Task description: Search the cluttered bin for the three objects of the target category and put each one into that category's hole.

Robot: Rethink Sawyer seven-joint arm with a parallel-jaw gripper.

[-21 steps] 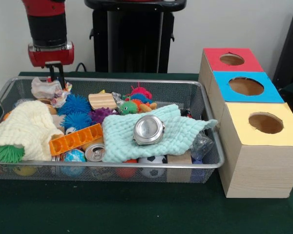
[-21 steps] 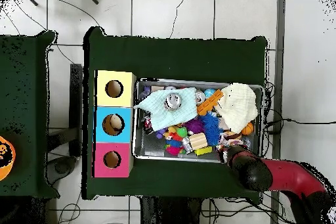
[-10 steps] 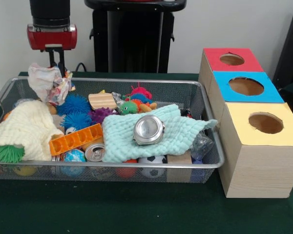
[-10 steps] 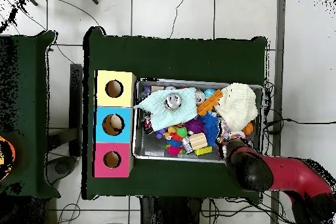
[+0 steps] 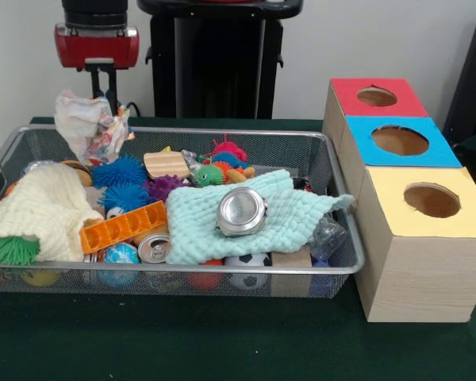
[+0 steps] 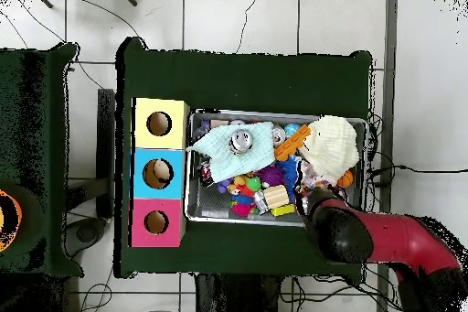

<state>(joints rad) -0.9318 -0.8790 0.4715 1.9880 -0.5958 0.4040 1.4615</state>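
Setting: robotics laboratory or test cell.
Floor: pale square tiles [image 6: 238,20] with loose black cables [image 6: 87,75] trailing across them.
Work surface: table [image 5: 222,349] covered in dark green cloth, standing clear of the walls.
Robot mount: black pedestal [image 5: 218,59] at the table edge, carrying a red and black arm [image 6: 402,244].
Test fixtures: wire-mesh bin [image 5: 337,206] packed with assorted toys and cloths; three plywood boxes [image 5: 416,270] with red, blue and yellow tops, each cut with a round hole.
Backdrop: bare, plain wall [image 5: 365,36] behind the pedestal.
Adjacent station: second green-covered table [image 6: 32,144] beside the first.
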